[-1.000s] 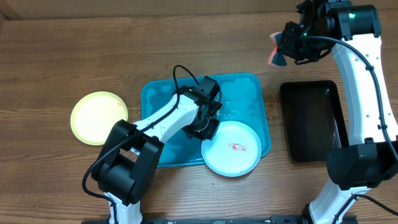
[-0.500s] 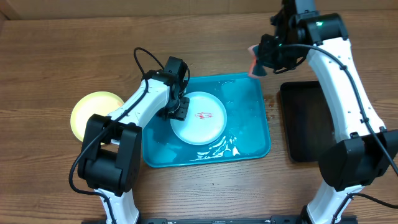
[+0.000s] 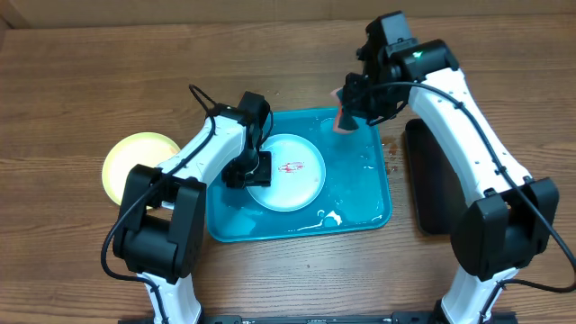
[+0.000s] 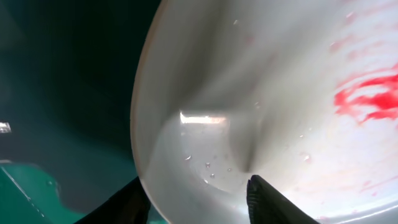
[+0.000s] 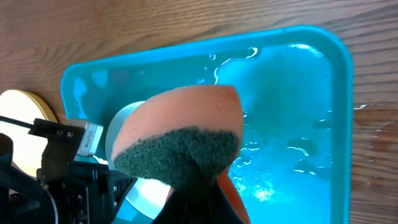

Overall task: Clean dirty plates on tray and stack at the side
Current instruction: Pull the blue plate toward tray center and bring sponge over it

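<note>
A white plate (image 3: 290, 171) with a red sauce smear (image 4: 367, 99) lies in the turquoise tray (image 3: 364, 193), left of its middle. My left gripper (image 3: 245, 167) is closing on the plate's left rim; in the left wrist view its fingers (image 4: 196, 202) straddle the rim of the plate (image 4: 280, 81). My right gripper (image 3: 353, 106) is shut on an orange sponge (image 3: 344, 120) with a dark green scouring face (image 5: 180, 146), held above the tray's far right part (image 5: 298, 118). A pale yellow plate (image 3: 135, 166) lies on the table left of the tray.
A black tray (image 3: 432, 184) stands to the right of the turquoise tray. Water pools and foam lie in the turquoise tray's right and front parts (image 3: 328, 216). Drops wet the table between the two trays.
My left gripper has carried the white plate from the tray's front right edge to its left middle. My right arm has brought the sponge left and down over the tray's far right part.
</note>
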Robot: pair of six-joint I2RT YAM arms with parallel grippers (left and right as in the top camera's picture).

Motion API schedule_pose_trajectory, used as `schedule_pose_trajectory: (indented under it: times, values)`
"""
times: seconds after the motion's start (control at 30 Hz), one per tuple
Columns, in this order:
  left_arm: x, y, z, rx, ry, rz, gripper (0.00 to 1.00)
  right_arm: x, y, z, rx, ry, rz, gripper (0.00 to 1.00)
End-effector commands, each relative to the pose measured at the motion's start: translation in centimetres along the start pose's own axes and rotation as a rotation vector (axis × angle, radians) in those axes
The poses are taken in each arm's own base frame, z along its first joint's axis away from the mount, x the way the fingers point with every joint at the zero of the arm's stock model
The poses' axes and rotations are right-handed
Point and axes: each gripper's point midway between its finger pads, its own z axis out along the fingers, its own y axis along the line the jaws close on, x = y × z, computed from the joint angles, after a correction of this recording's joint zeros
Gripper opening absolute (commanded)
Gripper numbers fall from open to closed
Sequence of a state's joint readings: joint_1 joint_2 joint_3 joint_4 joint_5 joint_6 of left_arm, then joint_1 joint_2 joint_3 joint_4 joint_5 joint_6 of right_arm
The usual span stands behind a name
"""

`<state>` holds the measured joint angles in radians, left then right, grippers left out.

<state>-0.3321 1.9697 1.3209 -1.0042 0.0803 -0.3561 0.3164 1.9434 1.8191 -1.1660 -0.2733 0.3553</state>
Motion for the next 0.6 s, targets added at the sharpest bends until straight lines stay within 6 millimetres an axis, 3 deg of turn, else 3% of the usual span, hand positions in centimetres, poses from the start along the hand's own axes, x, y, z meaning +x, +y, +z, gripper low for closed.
schedule_pose_trajectory:
  times: [0.0,0.13,0.2,0.27,0.4,0.57]
  values:
    - [0.7,0.1,0.8,0.004,0.038,-0.050,0.47,0.4,0.5,0.5,-0.001,0.005,-0.003,0.04]
    - [0.6,0.1,1.2,0.008,0.026,-0.060,0.40,1.0,1.1,1.1,-0.003,0.016,-0.014,0.04]
    - [0.2,0.0,1.5,0.014,0.011,-0.060,0.27,1.2,1.6,1.3,-0.008,0.016,-0.027,0.04]
    - [-0.9,-0.1,1.7,0.027,-0.037,-0.059,0.04,1.4,2.3,1.6,-0.012,0.015,-0.033,0.04]
    - [-2.7,-0.8,1.5,0.054,-0.110,-0.046,0.04,1.7,2.5,3.0,0.028,0.018,0.007,0.04]
    - [-3.3,-0.6,1.5,0.062,-0.129,-0.053,0.04,3.0,2.1,6.1,0.069,0.091,0.072,0.04]
